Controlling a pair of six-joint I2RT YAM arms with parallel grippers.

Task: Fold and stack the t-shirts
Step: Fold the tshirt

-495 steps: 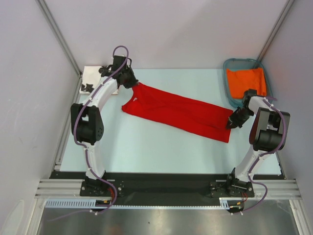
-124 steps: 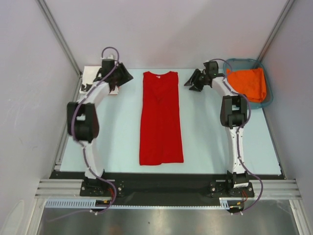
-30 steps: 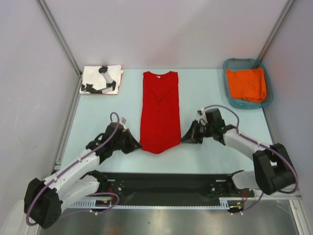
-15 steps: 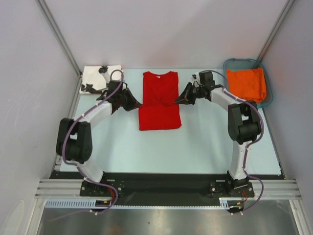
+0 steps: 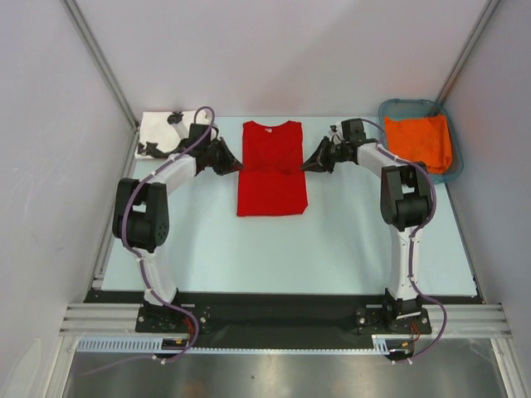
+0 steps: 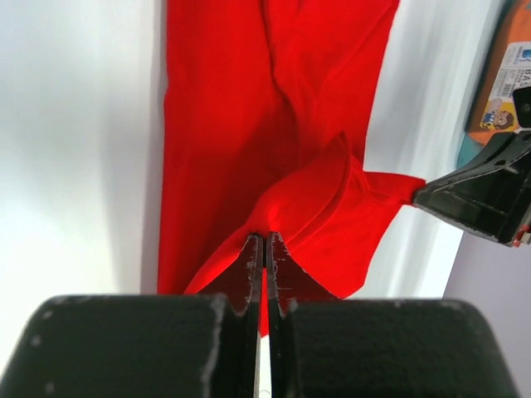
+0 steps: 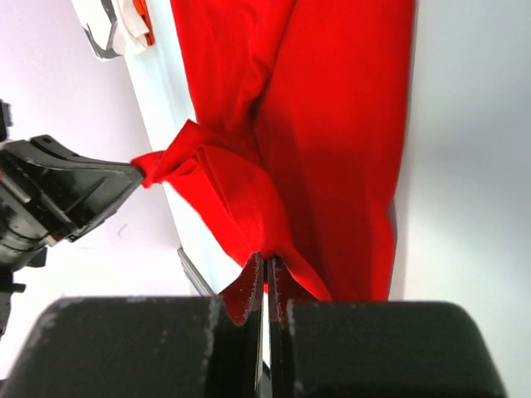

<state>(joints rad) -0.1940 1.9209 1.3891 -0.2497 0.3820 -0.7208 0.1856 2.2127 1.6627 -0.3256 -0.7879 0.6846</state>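
Note:
The red t-shirt (image 5: pixel 271 182) lies lengthwise at the back middle of the table, its lower half doubled up over the upper half. My left gripper (image 5: pixel 236 163) is shut on the lifted hem corner at the shirt's left edge, and the left wrist view shows red cloth pinched between its fingers (image 6: pixel 265 242). My right gripper (image 5: pixel 307 165) is shut on the opposite hem corner (image 7: pixel 266 261). The hem hangs slack between the two. The white t-shirt with black shapes (image 5: pixel 158 133) lies folded at the back left corner.
A teal basket (image 5: pixel 388 141) holding an orange cloth (image 5: pixel 419 141) stands at the back right, close behind the right arm. The left forearm passes next to the white t-shirt. Grey walls close in the table on three sides.
Both grippers have carried the red t-shirt's hem from the near end up toward the collar, doubling the shirt over. In the last half second they moved slightly farther back.

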